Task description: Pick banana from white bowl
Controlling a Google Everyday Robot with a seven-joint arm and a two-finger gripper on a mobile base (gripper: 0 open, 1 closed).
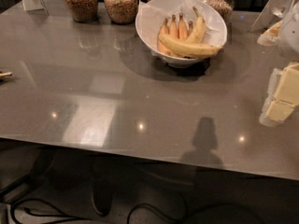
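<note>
Pale, blocky two-finger gripper (281,99) is hanging over the right edge of the glossy grey table (93,78); I'm unable to tell whether it is released or clenched. The long, pale-yellow, gently curved banana (189,48) is lying well apart, up and left of it, across the front of the large round paper-lined white bowl (141,29). I'm flagging two risks. The banana is touching the orange-tinted bunch of shorter bananas (174,29) beyond, so a sloppy descent may catch those. Clipping the near rim may tip the bowl.
</note>
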